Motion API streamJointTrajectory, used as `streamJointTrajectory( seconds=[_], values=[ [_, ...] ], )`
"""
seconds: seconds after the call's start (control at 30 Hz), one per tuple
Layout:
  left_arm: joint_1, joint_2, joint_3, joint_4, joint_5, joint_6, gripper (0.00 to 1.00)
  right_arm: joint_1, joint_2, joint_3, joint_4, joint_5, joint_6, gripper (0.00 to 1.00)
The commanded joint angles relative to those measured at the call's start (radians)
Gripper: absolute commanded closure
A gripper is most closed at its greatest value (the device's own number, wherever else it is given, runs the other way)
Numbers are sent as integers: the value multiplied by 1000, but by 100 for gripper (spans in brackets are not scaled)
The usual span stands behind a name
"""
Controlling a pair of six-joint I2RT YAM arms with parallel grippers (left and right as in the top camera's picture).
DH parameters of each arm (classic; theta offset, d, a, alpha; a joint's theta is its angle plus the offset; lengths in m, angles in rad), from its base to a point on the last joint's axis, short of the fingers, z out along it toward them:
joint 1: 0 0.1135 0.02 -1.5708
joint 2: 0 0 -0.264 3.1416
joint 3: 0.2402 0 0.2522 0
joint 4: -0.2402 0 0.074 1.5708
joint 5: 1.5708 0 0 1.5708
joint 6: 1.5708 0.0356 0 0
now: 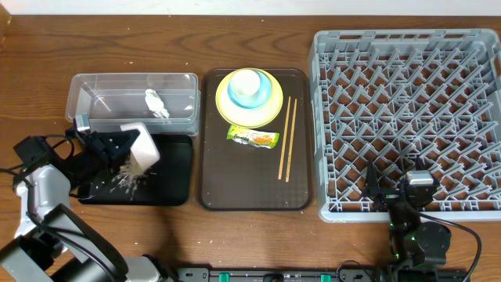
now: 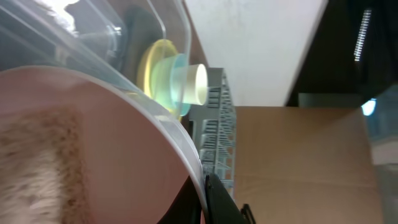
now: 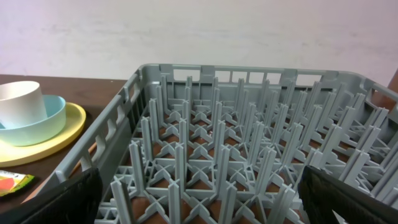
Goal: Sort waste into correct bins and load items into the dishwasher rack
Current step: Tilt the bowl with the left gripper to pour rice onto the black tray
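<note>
White bowl [image 1: 145, 147]: tipped over black tray [image 1: 176, 168], left claw [image 1: 124, 147] clamped on it, right claw [image 3: 199, 194] spread wide by rack [image 1: 407, 47]; hazard: steeper tilt may scatter grains [image 1: 125, 180] beyond tray onto worktop [image 1: 39, 47].

I can't read any words or numbers here. The green-and-orange snack wrapper [image 1: 253, 136] on the brown tray [image 1: 235, 188] has some print on it. It is too small and blurry for me to make out. I see no other letters, labels or signs.
</note>
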Motion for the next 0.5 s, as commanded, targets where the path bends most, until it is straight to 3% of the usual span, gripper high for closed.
streamJointTrajectory(
  seconds=[0.0, 0.47],
  values=[
    [6, 12, 5, -2, 79, 32, 94, 3, -3, -1, -4, 3, 6, 1],
    [6, 12, 5, -48, 139, 32, 94, 3, -3, -1, -4, 3, 6, 1]
  ],
)
